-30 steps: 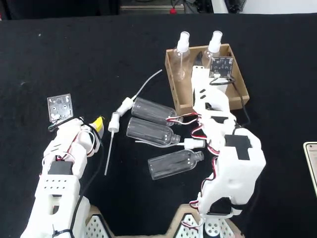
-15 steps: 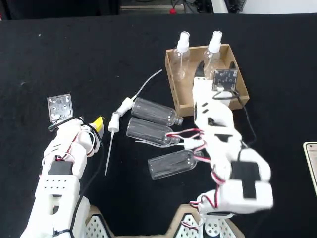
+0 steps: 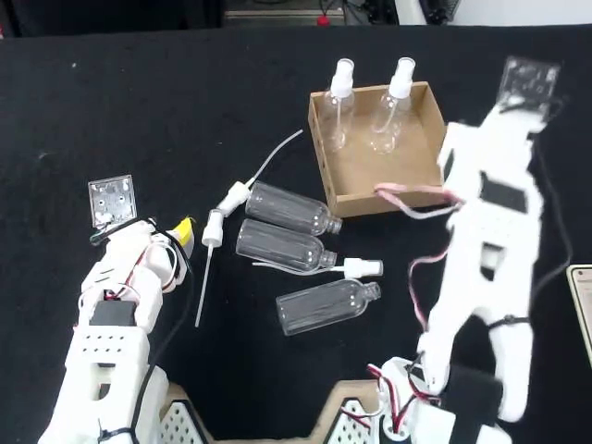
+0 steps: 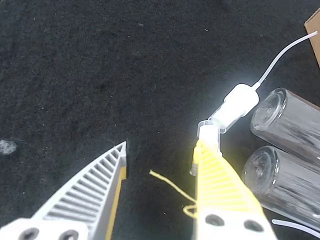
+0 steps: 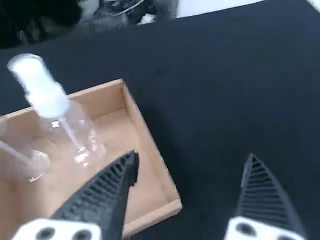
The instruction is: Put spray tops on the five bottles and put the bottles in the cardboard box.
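The cardboard box (image 3: pixel 344 172) holds two upright bottles with spray tops (image 3: pixel 337 113) (image 3: pixel 396 104). Three open bottles (image 3: pixel 290 209) (image 3: pixel 281 246) (image 3: pixel 327 306) lie left of and below the box. Loose spray tops (image 3: pixel 235 195) (image 3: pixel 213 228) (image 3: pixel 363 268) lie beside them. My right arm (image 3: pixel 487 196) is raised beside the box's right wall. Its gripper (image 5: pixel 191 157) is open and empty above the box's corner (image 5: pixel 150 145), near one capped bottle (image 5: pixel 55 112). My left gripper (image 4: pixel 162 145) is open low over the cloth, its yellow finger beside a spray top (image 4: pixel 235 102) and two bottles (image 4: pixel 285 115) (image 4: pixel 280 182).
A flat light object (image 3: pixel 582 305) lies at the table's right edge. The black cloth (image 3: pixel 185 102) stretches bare across the far left. Thin dip tubes (image 3: pixel 277 153) (image 3: pixel 202 291) trail from the loose spray tops.
The right arm has lifted out of the box and swung up and to the right, leaving both capped bottles standing. The left arm has not moved.
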